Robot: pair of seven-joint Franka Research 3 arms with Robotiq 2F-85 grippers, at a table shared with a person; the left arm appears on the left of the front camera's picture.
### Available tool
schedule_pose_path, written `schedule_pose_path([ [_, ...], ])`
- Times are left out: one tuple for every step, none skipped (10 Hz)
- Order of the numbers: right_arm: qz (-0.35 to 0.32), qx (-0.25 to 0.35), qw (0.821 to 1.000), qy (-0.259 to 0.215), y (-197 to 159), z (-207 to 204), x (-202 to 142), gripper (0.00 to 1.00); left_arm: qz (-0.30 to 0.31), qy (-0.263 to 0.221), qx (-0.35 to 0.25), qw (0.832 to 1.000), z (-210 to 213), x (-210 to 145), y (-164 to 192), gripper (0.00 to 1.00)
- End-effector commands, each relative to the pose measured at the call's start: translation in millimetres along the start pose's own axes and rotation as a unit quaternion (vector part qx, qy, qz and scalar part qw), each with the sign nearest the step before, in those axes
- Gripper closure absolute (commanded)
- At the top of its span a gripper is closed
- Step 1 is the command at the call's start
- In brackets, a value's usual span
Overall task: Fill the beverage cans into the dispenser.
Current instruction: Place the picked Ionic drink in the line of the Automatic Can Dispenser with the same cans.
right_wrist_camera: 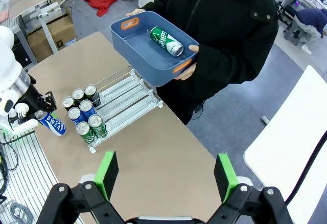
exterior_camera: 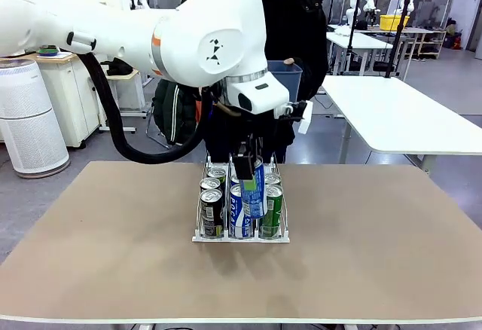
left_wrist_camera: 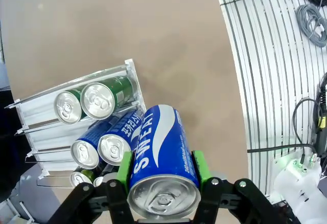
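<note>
Presently the left claw (exterior_camera: 251, 175) pinches a blue can (exterior_camera: 254, 194) by its sides, top end up. In the left wrist view both green pads (left_wrist_camera: 125, 165) press the can (left_wrist_camera: 158, 137) just below its silver top, and "SWEAT" reads along the side. The can hangs over the near end of the dispenser (exterior_camera: 241, 237), in front of the middle lane; I cannot tell whether it touches the cans behind it.

The dispenser stands mid-bench (exterior_camera: 376, 232) with 7 cans crowded at its near end: 3 black (exterior_camera: 212, 202) in the left lane, 2 blue (left_wrist_camera: 115, 148) in the middle, 2 green (left_wrist_camera: 99, 100) in the right. The far halves of the lanes are bare wire.

The right claw (right_wrist_camera: 166, 175) is high above the bench with its pads (right_wrist_camera: 107, 173) spread wide and nothing between them. Past the far edge, a person holds a blue tub (right_wrist_camera: 133, 40) in both hands (right_wrist_camera: 186, 70), and 1 green can (right_wrist_camera: 166, 41) lies on its side in it.
</note>
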State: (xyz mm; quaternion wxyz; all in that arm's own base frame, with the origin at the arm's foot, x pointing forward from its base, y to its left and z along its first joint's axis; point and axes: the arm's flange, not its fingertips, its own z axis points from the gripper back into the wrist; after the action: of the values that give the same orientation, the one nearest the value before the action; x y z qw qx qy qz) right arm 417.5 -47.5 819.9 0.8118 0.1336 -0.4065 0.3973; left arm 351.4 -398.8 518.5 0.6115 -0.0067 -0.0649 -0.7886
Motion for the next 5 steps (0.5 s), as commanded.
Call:
schedule_pose_path([
  [-0.001,-0.002,1.000,-0.001,0,-1,-1,0.00,0.005,0.018,0.013,1.000,-12,-1,-3,0.43],
  [-0.001,-0.002,1.000,-0.001,0,-1,-1,0.00,0.011,0.021,0.013,1.000,-19,-1,-2,0.43],
  [-0.001,-0.002,1.000,-0.001,0,-1,-1,0.00,0.022,0.037,0.021,0.999,-25,-1,-1,0.43],
  [-0.001,-0.002,1.000,-0.001,0,-1,-1,0.00,0.033,0.057,0.032,0.997,-30,-4,1,0.43],
  [-0.001,-0.002,1.000,-0.001,0,-1,-1,0.00,0.047,0.056,0.037,0.997,-32,-10,5,0.43],
])
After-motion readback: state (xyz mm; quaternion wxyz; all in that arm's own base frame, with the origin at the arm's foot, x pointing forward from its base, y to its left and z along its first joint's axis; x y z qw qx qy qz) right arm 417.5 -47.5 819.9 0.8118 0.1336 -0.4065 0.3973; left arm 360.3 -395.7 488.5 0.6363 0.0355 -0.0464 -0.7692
